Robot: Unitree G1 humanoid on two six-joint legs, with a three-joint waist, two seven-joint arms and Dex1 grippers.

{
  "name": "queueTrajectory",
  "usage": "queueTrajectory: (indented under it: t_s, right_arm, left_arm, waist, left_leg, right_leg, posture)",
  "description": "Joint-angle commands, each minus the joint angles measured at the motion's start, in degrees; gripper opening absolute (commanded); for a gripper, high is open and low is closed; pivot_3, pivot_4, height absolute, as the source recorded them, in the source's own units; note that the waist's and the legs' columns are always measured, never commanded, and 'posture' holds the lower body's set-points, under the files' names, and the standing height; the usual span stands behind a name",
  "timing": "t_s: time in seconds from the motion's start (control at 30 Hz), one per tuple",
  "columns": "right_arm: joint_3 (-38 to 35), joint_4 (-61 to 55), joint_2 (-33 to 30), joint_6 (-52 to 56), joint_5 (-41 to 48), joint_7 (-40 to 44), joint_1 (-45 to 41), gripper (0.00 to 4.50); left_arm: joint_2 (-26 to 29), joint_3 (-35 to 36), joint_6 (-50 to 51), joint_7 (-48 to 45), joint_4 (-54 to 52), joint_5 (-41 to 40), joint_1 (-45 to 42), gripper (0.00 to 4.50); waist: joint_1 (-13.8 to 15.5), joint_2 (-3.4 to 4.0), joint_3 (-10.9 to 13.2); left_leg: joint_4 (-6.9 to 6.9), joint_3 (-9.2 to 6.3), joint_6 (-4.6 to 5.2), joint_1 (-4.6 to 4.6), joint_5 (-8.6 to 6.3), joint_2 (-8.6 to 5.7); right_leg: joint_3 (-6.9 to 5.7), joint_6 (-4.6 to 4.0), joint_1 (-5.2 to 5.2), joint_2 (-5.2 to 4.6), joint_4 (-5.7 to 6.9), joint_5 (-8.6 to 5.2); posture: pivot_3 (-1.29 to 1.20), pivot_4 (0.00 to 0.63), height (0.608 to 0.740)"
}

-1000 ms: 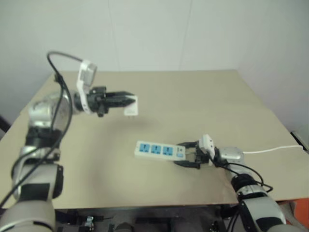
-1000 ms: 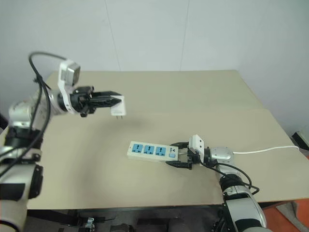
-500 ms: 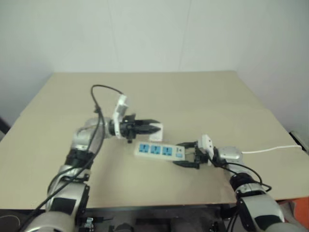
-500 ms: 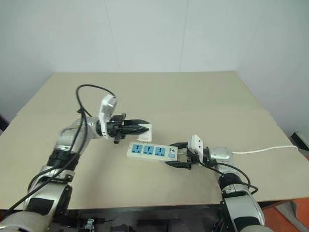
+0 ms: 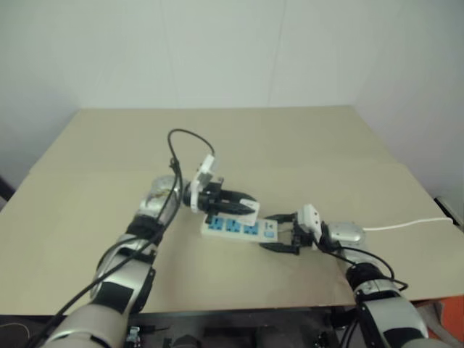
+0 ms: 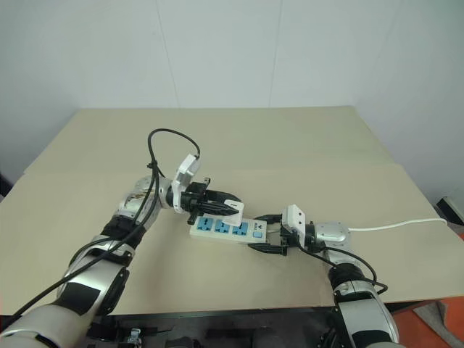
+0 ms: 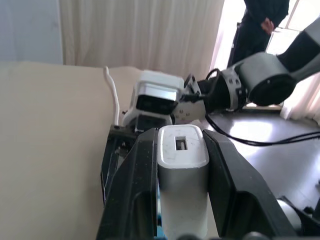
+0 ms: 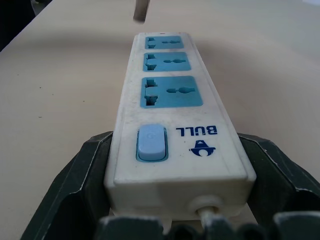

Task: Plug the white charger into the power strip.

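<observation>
Now the charger hangs right over the strip, and the lining-up is the risky bit.
The left gripper (image 6: 233, 208) is clamped on the white charger (image 7: 181, 150), just above the switch-side sockets of the power strip (image 8: 169, 100) on the table (image 6: 304, 145); the right gripper (image 8: 175, 215) pinches the strip's switch end; prongs off the slots could jam or shove the strip askew; one grey prong (image 8: 141, 10) pokes in overhead, but its aim against the slots is hard to make out.
</observation>
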Motion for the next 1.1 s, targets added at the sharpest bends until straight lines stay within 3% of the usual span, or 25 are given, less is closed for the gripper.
queueTrajectory:
  t_s: [0.03, 0.43, 1.1]
  right_arm:
    - [2.48, -0.11, 0.0, 1.27, -2.94, 1.04, 2.8, 3.39]
    - [3.01, -4.38, -0.41, 3.64, -2.72, 1.17, 5.2, 3.39]
    - [2.95, -5.73, -0.57, 7.11, -2.86, 0.36, 6.39, 3.39]
  left_arm:
    - [-0.53, -0.79, -3.78, -0.42, 2.35, -0.68, -1.44, 1.01]
    - [-5.23, -0.76, -9.45, -0.42, 10.81, 0.22, -3.04, 1.01]
    - [-5.82, -1.85, -14.06, -0.42, 14.08, 4.13, -0.27, 1.01]
  waist:
    - [0.02, 0.0, 0.0]
    - [0.14, -0.01, 0.0]
    - [0.15, -0.02, -0.01]
  left_leg:
    - [0.0, 0.0, 0.0, 0.01, 0.0, 0.0]
    - [-0.04, -0.01, 0.01, -0.07, 0.0, 0.0]
    - [-0.11, -0.01, 0.02, -0.06, -0.01, -0.01]
  right_leg:
    - [0.0, 0.0, 0.0, 0.0, 0.0, 0.0]
    - [-0.02, 0.01, 0.0, 0.0, -0.18, -0.01]
    - [-0.02, 0.02, 0.01, 0.01, -0.26, -0.01]
  posture:
    - [0.0, 0.15, 0.74]
    - [0.0, 0.15, 0.74]
    - [0.0, 0.15, 0.74]
